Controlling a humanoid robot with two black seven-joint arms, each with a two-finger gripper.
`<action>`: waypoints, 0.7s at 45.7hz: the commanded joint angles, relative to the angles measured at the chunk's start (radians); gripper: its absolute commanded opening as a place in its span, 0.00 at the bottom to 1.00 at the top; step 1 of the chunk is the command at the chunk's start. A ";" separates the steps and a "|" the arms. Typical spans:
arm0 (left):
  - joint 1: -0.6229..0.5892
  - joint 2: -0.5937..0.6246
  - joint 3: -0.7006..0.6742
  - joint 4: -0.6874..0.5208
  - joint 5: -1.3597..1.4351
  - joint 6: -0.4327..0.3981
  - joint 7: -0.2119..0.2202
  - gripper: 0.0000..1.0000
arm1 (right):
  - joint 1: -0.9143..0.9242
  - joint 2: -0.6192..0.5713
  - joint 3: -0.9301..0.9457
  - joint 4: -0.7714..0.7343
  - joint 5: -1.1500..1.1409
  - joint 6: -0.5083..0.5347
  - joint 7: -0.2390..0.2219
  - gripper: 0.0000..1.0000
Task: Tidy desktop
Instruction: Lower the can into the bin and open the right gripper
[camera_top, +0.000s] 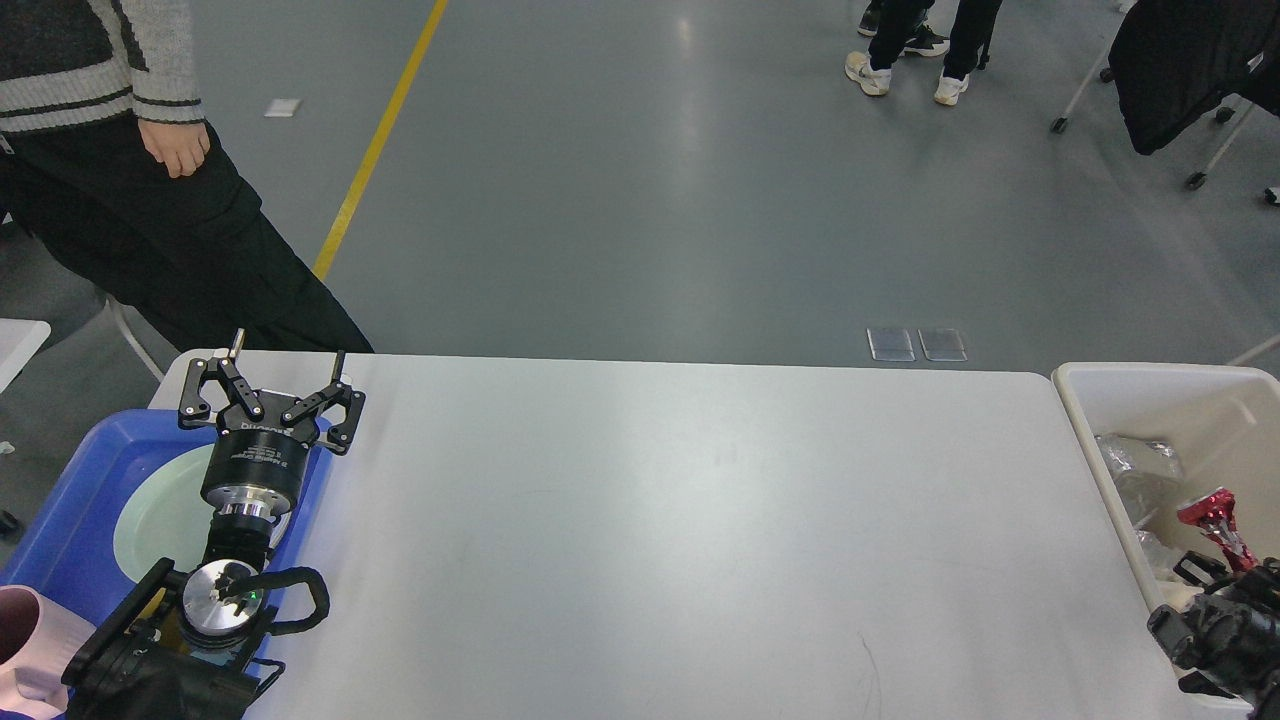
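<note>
The desktop (700, 520) is a wide white tabletop with rounded corners, and its surface is bare. My left gripper (288, 365) is open and empty, with its fingers spread above the table's far left corner, over the edge of the blue tray (60, 520). My right gripper (1213, 562) is at the lower right, over the cream-white bin (1090, 440). It is wide open, with a crushed red can (1210, 512) beside its dark fingers.
The blue tray holds a pale green plate (150, 510); a pink cup (20, 640) is at its near end. The bin holds crumpled clear plastic (1135, 455) and paper. A person (150, 200) stands by the table's far left corner.
</note>
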 joint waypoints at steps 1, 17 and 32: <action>0.000 -0.001 0.000 0.000 0.000 0.000 0.000 0.96 | 0.000 0.000 0.000 0.002 0.000 0.002 0.000 1.00; 0.000 0.000 0.000 0.000 0.000 0.000 0.000 0.96 | 0.027 -0.014 0.000 0.006 0.002 0.011 0.001 1.00; 0.000 -0.001 0.000 0.000 0.000 0.000 0.000 0.96 | 0.242 -0.121 0.150 0.160 0.014 0.136 0.153 1.00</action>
